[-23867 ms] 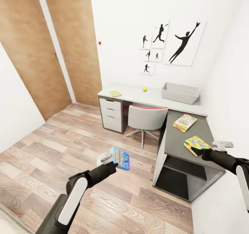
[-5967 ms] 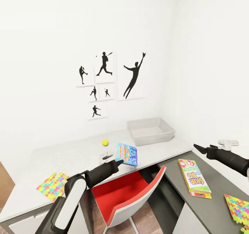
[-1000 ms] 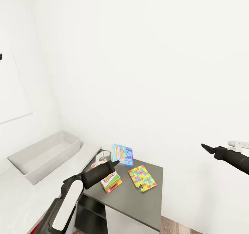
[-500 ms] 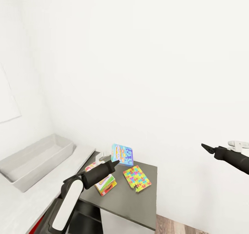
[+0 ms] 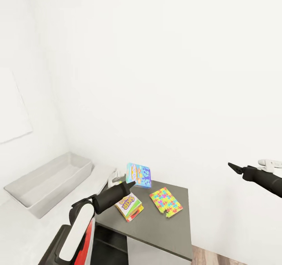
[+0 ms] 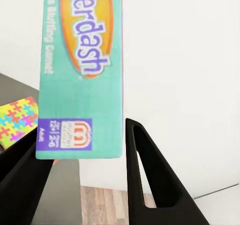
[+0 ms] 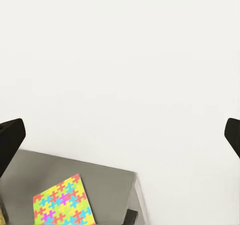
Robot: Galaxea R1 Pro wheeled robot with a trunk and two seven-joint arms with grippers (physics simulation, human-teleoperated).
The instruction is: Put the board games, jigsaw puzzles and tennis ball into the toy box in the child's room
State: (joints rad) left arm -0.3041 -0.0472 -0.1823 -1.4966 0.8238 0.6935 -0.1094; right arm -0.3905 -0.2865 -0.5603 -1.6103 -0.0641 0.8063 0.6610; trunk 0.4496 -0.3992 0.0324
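My left gripper (image 5: 132, 184) is shut on the lower edge of a small blue board game (image 5: 139, 175), held upright above the dark-grey part of the table (image 5: 164, 229). In the left wrist view the box's teal printed face (image 6: 82, 70) stands between the black fingers (image 6: 150, 185). A Skip-Bo board game (image 5: 130, 206) and a jigsaw puzzle (image 5: 166, 202) lie flat on that dark top. The light-grey toy box (image 5: 47, 184) sits on the lighter top to the left. My right gripper (image 5: 232, 166) hangs open in the air to the right, with the jigsaw puzzle (image 7: 62, 202) below it.
White walls close in behind and beside the desk corner. The dark top's front edge drops to a wooden floor (image 5: 219, 257). A red chair seat (image 5: 89, 237) shows beside my left arm, under the lighter top.
The camera has swung a little, so the desk, toy box and lying toys sit further right in the picture. Both arms keep their pose and the left gripper still holds the blue box.
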